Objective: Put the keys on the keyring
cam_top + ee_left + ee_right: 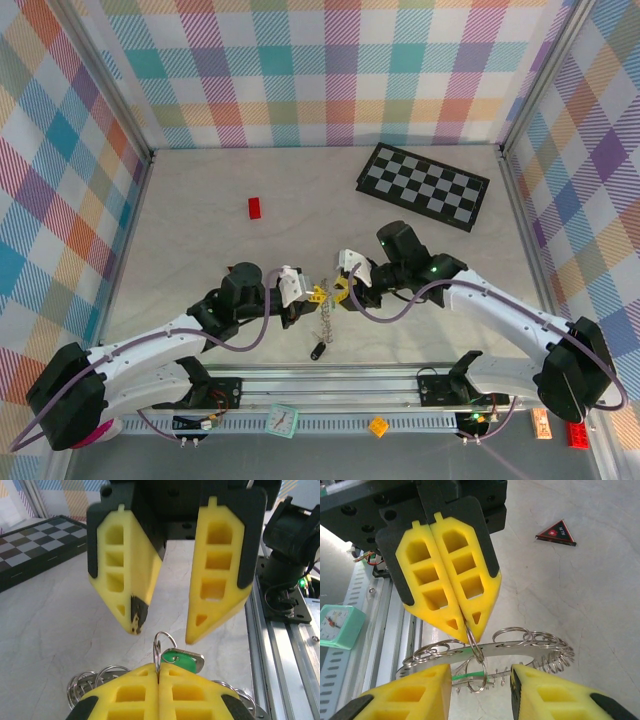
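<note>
keyring (520,649): silver band crowded with small split rings, one ring pinched in the left gripper (469,629).
green key (181,661): sits right against that pinched ring (mostly hidden).
black key (318,351): hangs from the keyring's lower end.
</note>
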### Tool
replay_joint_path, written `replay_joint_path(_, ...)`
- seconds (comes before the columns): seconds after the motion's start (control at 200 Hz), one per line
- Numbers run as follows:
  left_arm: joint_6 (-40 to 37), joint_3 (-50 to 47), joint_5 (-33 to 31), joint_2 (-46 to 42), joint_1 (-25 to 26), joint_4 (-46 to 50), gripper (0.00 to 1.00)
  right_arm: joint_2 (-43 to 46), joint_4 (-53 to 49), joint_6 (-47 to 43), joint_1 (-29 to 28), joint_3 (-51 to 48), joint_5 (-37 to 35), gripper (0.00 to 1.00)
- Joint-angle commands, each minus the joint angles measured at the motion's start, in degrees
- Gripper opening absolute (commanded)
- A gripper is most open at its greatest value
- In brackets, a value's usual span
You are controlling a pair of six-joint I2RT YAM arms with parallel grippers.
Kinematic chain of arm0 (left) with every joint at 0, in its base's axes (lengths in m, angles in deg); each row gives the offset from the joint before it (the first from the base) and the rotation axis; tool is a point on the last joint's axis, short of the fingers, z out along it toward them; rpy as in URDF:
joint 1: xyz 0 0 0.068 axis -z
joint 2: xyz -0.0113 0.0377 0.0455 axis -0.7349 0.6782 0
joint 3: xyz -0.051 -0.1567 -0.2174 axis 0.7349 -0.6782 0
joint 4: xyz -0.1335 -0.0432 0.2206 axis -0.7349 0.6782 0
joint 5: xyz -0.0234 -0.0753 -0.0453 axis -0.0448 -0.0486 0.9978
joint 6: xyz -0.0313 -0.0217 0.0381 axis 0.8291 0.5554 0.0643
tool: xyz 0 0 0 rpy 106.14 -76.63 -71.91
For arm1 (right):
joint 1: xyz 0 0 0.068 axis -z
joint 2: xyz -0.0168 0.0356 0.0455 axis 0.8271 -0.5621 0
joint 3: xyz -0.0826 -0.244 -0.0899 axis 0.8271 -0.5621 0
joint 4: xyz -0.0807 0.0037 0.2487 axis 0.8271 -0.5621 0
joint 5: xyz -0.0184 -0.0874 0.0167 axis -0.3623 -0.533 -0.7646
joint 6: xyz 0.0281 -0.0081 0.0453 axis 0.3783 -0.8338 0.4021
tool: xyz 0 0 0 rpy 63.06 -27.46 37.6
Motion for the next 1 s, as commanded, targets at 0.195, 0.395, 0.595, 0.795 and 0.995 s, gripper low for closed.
replay_joint_path(0.195,3.8,-2.3,2.3,-1.2,0.3,-12.1,0.0,-0.9,6.0,2.5,-0.1,-0.7,4.8,0.24)
replay_joint_path(0.395,3.9,-2.7,1.7,-1.8,0.4,-12.5,0.0,-0.9,4.7,1.7,-0.1,-0.1,5.7,0.02)
replay_joint_path(0.595,2.5,-0.1,-3.9,-4.0,0.3,-3.6,0.29,-1.4,-4.4,-2.8,-0.4,5.1,3.9,0.0)
replay_joint_path(0.795,-3.6,6.8,-5.6,-2.0,0.4,14.2,0.32,-4.7,-15.8,-9.7,-3.7,12.3,-4.6,0.0)
replay_joint_path(0.995,-5.1,9.2,-4.0,-0.9,0.4,16.6,0.27,-6.2,-19.1,-12.2,-6.2,15.6,-7.6,0.0)
